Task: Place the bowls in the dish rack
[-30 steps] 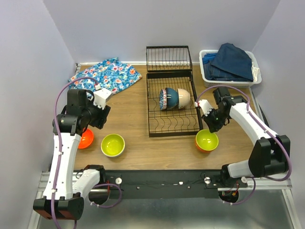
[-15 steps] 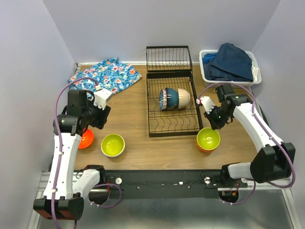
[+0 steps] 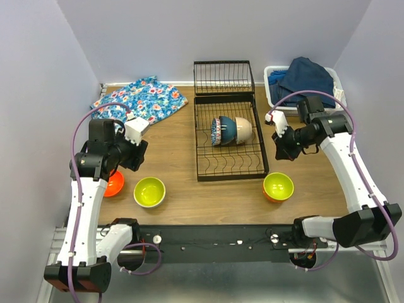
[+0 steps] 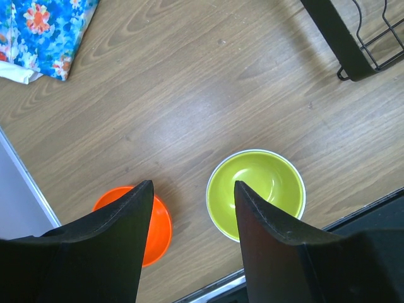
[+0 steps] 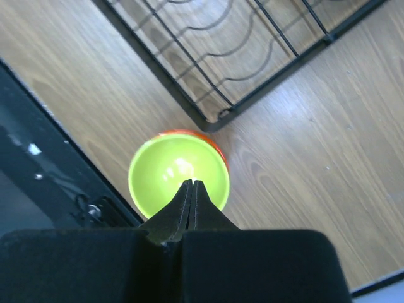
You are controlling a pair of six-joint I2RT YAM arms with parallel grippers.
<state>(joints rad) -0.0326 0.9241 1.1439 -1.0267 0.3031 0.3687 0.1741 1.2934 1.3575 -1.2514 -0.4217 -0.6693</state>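
The black wire dish rack [image 3: 228, 163] stands mid-table with a blue-white patterned bowl [image 3: 216, 130], a dark blue bowl [image 3: 228, 129] and a beige bowl [image 3: 244, 129] on edge in its slots. An orange bowl with lime inside [image 3: 278, 187] sits by the rack's front right corner, also in the right wrist view [image 5: 178, 175]. A yellow-green bowl [image 3: 149, 192] and a red-orange bowl [image 3: 114, 183] sit front left, also in the left wrist view [image 4: 255, 193] [image 4: 156, 224]. My left gripper [image 4: 192, 189] is open and empty above them. My right gripper [image 5: 191, 184] is shut and empty, raised above the orange bowl.
The rack's hinged end panel [image 3: 223, 77] stands at the back. A white bin of blue clothes [image 3: 304, 87] is back right. A floral cloth [image 3: 140, 100] lies back left. The black front rail [image 3: 208, 237] runs along the near edge.
My right gripper has risen and moved back, away from the orange bowl, which now sits free on the table. The left arm has not moved.
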